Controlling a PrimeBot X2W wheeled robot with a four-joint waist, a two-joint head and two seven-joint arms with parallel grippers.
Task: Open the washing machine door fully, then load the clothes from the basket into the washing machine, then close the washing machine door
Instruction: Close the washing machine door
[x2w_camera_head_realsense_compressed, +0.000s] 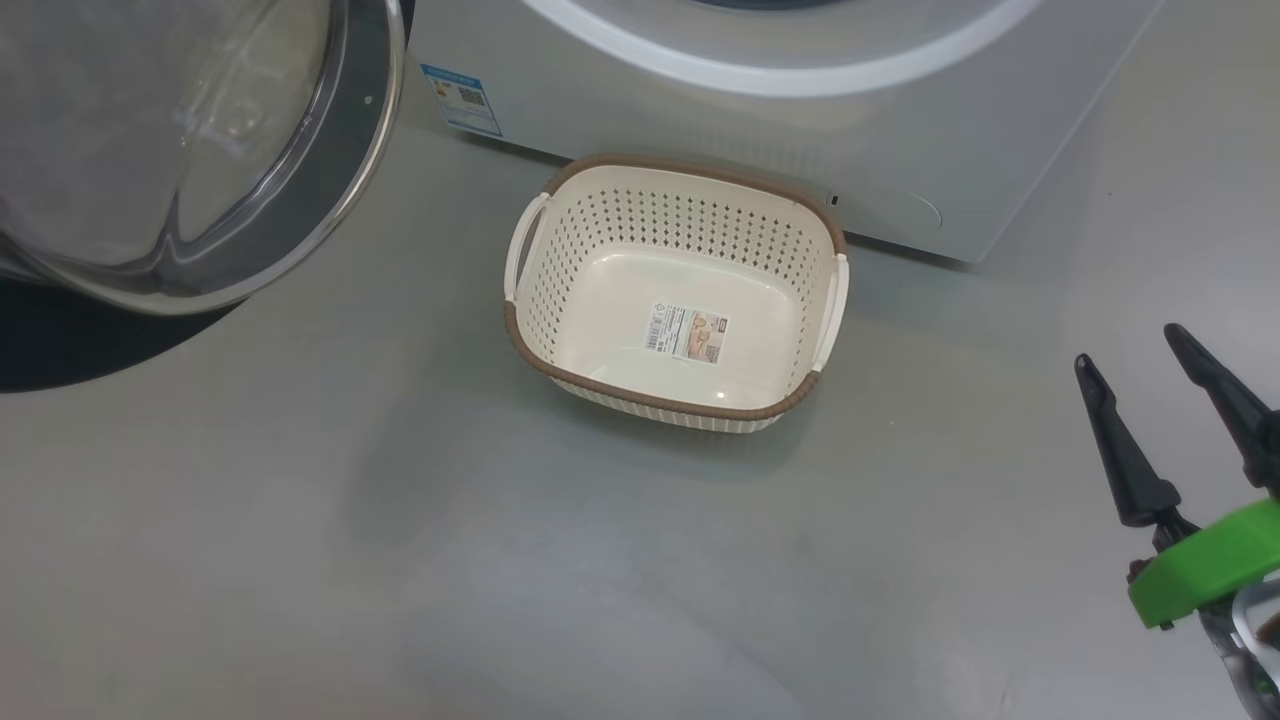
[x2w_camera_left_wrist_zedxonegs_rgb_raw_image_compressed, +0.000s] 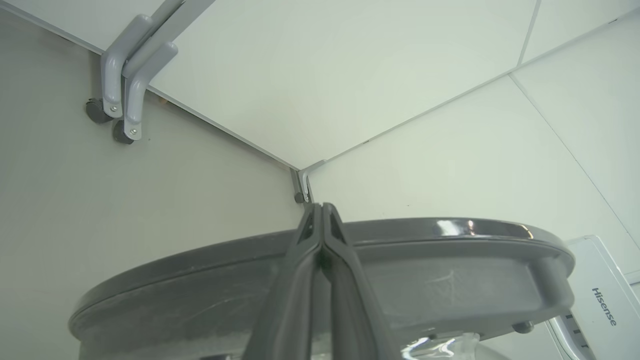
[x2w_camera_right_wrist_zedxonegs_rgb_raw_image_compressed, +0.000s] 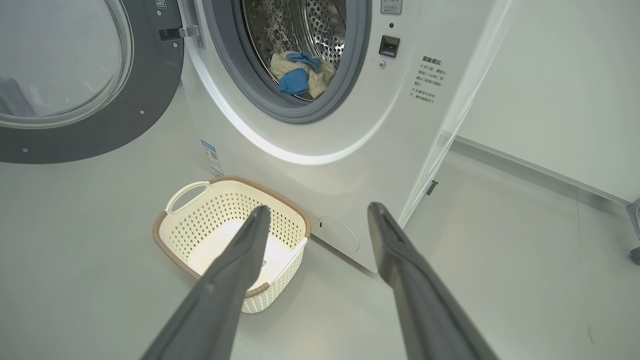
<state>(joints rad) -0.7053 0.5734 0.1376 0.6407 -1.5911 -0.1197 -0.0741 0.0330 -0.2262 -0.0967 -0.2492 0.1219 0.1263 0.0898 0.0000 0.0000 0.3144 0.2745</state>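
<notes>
- The head view looks down on a grey floor (x2w_camera_head_realsense_compressed: 400, 560). The washing machine (x2w_camera_head_realsense_compressed: 700, 120) stands at twelve o'clock. The cream basket (x2w_camera_head_realsense_compressed: 660, 220) sits just in front of it, near the centre of the view, with only a label on its bottom.
- The washing machine door (x2w_camera_head_realsense_compressed: 150, 130) hangs swung wide at ten o'clock, its glass bowl bulging toward us.
- In the right wrist view the clothes (x2w_camera_right_wrist_zedxonegs_rgb_raw_image_compressed: 300, 75), cream pieces and a blue one, lie inside the steel drum (x2w_camera_right_wrist_zedxonegs_rgb_raw_image_compressed: 325, 25) at twelve o'clock.
- We judge the loading done, with only closing the door left.
- Our left gripper (x2w_camera_left_wrist_zedxonegs_rgb_raw_image_compressed: 322, 206) is clenched with nothing between its fingers. Its tips sit at the door's dark rim, though we cannot tell whether they touch it.
- Our right gripper (x2w_camera_head_realsense_compressed: 1130, 345) hangs at four o'clock in the head view, released and empty, well apart from the basket.
- To close well, we would press the closed fingers against the rim on the side away from the hinge (x2w_camera_right_wrist_zedxonegs_rgb_raw_image_compressed: 181, 33). We would follow the door's arc, pass clear of the basket, and push until the door seats.
</notes>
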